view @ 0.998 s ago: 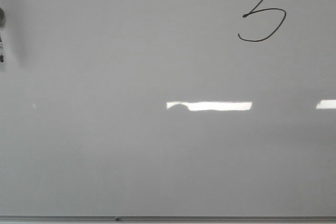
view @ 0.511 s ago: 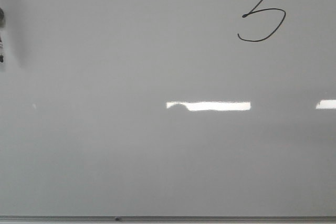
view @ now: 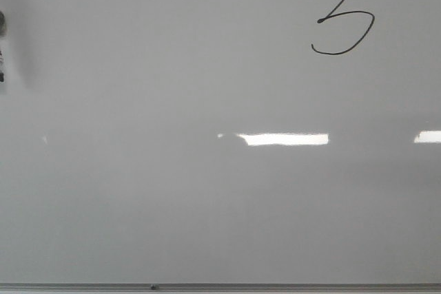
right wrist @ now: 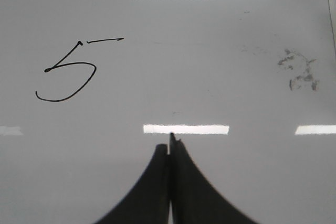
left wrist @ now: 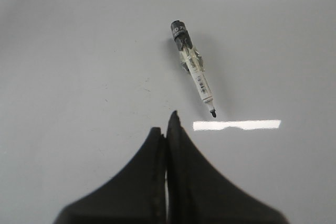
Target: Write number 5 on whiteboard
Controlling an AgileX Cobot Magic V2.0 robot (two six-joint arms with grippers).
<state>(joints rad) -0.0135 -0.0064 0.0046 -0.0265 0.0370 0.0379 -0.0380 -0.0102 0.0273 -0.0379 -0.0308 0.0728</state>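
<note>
A black hand-drawn number 5 point(view: 344, 22) stands at the far right of the whiteboard point(view: 207, 204) in the front view; it also shows in the right wrist view point(right wrist: 68, 72). A marker point(left wrist: 194, 66) with a clear body, black cap end and bare tip lies loose on the board beyond my left gripper point(left wrist: 167, 124), which is shut and empty. The marker's end shows at the left edge of the front view point(view: 1, 46). My right gripper point(right wrist: 170, 142) is shut and empty over bare board, to the side of the 5.
The board's grey frame edge point(view: 275, 286) runs along the near side in the front view and shows in the right wrist view point(right wrist: 332, 14). Grey smudges point(right wrist: 299, 72) mark the board near that edge. Bright light reflections point(view: 282, 139) lie across the surface.
A dark shape over the left end of the central light reflection has grown. The 5 and the marker have not moved.
</note>
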